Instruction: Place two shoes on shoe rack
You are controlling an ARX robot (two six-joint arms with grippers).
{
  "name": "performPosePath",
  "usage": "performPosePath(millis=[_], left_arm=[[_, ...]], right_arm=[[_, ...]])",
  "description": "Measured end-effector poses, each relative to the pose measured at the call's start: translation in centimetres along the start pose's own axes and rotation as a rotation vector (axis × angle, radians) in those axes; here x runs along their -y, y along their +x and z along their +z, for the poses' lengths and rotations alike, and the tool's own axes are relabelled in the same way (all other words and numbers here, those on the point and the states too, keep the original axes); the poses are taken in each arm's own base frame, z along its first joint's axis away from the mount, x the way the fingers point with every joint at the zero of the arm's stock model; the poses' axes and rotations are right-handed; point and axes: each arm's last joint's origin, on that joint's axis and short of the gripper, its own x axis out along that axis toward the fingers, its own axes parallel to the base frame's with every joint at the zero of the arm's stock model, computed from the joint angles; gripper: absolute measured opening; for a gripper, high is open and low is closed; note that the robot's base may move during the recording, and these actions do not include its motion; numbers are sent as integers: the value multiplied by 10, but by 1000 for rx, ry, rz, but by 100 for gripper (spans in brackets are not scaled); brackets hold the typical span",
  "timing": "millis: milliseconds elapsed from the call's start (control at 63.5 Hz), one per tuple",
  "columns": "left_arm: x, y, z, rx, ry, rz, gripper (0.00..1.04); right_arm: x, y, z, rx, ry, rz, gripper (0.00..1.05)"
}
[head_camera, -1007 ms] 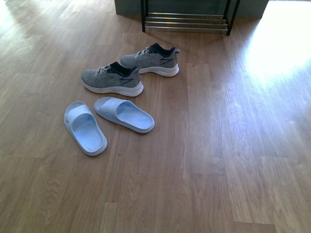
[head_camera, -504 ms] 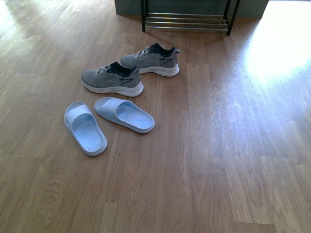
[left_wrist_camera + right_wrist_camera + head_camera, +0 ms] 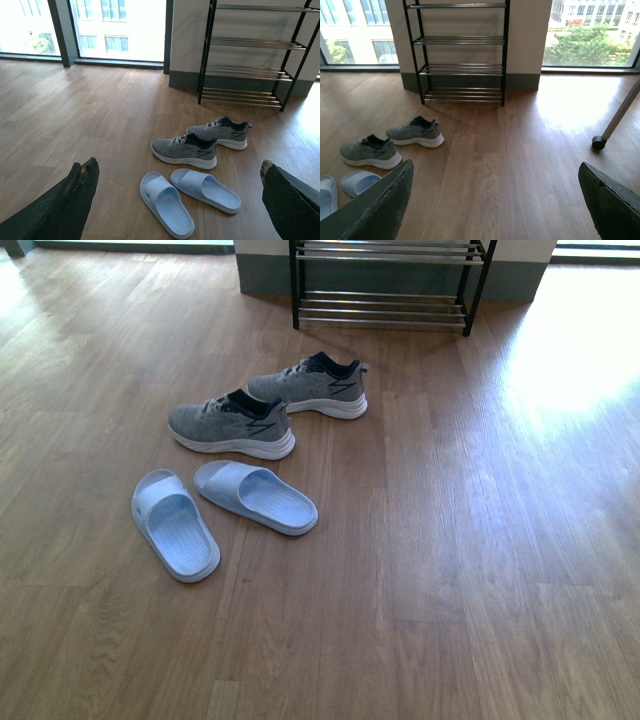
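**Both pincers wide open and empty; all four shoes on the floor**

The left pincer [image 3: 177, 165] is spread wide. Its dark fingers [image 3: 70, 205] sit at the two edges of its wrist view, with nothing held between them. The right pincer [image 3: 496, 165] is the same, wide apart and gripping nothing. Neither arm shows in the front view.

On the wooden floor [image 3: 480, 540], left of centre, lie two light blue slides. The left slide [image 3: 175, 523] is nearest, and the right slide [image 3: 255, 497] is just beside it, with their toes close and their heels splayed apart. Farther off is the near grey sneaker [image 3: 232, 424], its toe pointing left. The far grey sneaker [image 3: 310, 386] sits beyond it and to the right, facing the same way.

The shoe rack [image 3: 380, 310] stands at the far side against the wall, beyond the far sneaker. In the right wrist view, a caster [image 3: 598, 143] on a slanted grey leg rests on the floor at far right.
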Motion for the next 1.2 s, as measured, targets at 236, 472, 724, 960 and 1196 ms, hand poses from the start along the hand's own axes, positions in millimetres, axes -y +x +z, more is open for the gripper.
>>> performPosePath(millis=[236, 472, 724, 960, 1196], left_arm=[[0, 0, 0, 0, 0, 0, 95], [0, 0, 0, 0, 0, 0, 95], [0, 0, 0, 0, 0, 0, 95], [0, 0, 0, 0, 0, -1, 95], [0, 0, 0, 0, 0, 1, 95]], right_arm=[[0, 0, 0, 0, 0, 0, 96], [0, 0, 0, 0, 0, 0, 96], [0, 0, 0, 0, 0, 0, 96], [0, 0, 0, 0, 0, -3, 96], [0, 0, 0, 0, 0, 4, 96]])
